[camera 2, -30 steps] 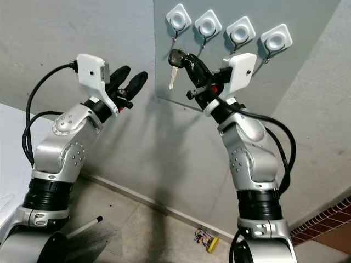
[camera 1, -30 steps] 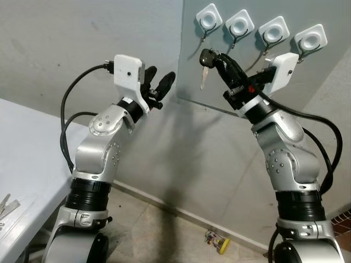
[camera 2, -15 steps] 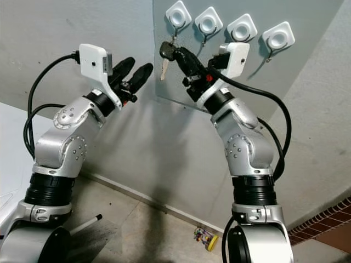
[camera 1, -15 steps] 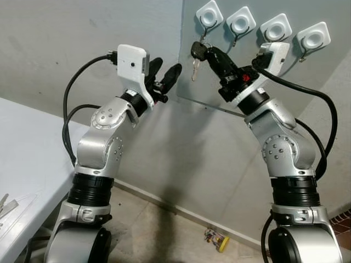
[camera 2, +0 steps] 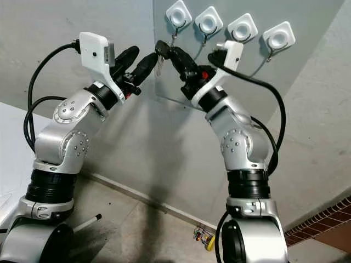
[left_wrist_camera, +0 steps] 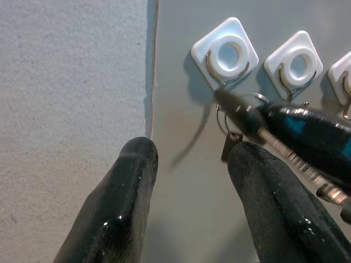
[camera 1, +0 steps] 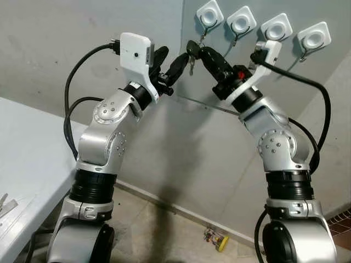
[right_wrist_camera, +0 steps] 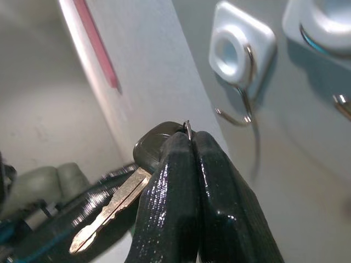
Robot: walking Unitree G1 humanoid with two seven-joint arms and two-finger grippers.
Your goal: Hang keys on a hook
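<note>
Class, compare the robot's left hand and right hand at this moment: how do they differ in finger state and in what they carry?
The left hand has its fingers spread apart with nothing between them, while the right hand is pinched shut on the key. The left hand sits beside the grey board's edge; the right hand reaches toward the leftmost hook. Both have two long black fingers and are raised near the hooks.

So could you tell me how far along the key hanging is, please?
Done: the right tool is shut on the key and raised beside the leftmost hook. In hand: bringing its ring to that hook, with the left tool open close by. Left: hooking the ring and letting go.
</note>
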